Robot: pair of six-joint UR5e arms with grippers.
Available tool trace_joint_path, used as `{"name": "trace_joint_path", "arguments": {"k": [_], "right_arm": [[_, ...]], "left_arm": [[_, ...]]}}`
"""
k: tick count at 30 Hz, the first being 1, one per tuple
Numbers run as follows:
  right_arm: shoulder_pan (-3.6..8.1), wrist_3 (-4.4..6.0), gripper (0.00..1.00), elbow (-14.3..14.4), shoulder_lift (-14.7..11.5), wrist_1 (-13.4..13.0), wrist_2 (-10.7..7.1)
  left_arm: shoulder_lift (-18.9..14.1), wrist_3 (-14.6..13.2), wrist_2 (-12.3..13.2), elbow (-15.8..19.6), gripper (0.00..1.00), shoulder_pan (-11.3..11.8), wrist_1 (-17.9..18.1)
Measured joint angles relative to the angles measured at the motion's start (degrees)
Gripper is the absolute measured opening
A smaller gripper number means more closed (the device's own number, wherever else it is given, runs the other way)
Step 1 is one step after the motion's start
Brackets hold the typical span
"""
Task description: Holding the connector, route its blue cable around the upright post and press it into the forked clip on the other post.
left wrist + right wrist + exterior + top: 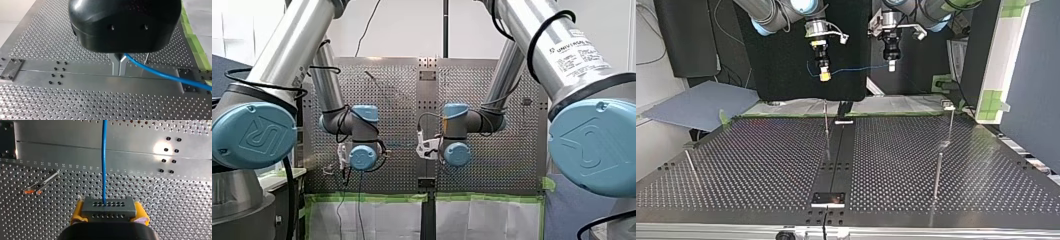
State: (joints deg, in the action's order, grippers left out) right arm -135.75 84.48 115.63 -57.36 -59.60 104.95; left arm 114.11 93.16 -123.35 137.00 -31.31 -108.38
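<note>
Blue cable (pixel 104 157) is strung through the air between the two grippers, well above the big dark perforated metal table (pixel 761 160). Seen from across the table in the top view, the robot's silver right arm (pixel 771 15) comes down at the left. Its silver left arm (pixel 931 7) comes down at the right, and both grippers point straight down, hanging near one another above the table. The right gripper (pixel 825 75) has its yellow pads (pixel 78 211) clamped on the two ends of a flat grey connector (pixel 108 207) with rows of small holes. The cable leaves one of those holes and runs straight ahead of the gripper. The black left gripper (pixel 119 71) has its metal fingers (pixel 115 65) drawn together with only a slit between them, pinching the cable, which comes out beside them and trails off to one side over the plate. Four thin upright metal rods stand on the table in the top view: a middle post (pixel 826 122) by the far edge, a far right post (pixel 950 125), a near right post (pixel 937 175) and a near left post (pixel 690 166). From where I stand I cannot make out which of them carries the forked clip
</note>
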Motion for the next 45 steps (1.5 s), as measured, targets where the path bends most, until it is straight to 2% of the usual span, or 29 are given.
{"name": "trace_joint_path", "arguments": {"k": [6,14,45], "right_arm": [[0.00,-0.07,0.00,0.15,0.18,0.29,0.13],[0.00,-0.17,0.00,0.59,1.83,1.77,0.25],[0.00,-0.18,0.00,0.61,1.93,1.85,0.26]], "left_arm": [[0.25,0.00,0.06,-0.42,0.00,-0.36,0.07],[0.42,0.00,0.09,-0.68,0.00,-0.69,0.09],[0.44,0.00,0.09,-0.70,0.00,-0.70,0.09]]}}
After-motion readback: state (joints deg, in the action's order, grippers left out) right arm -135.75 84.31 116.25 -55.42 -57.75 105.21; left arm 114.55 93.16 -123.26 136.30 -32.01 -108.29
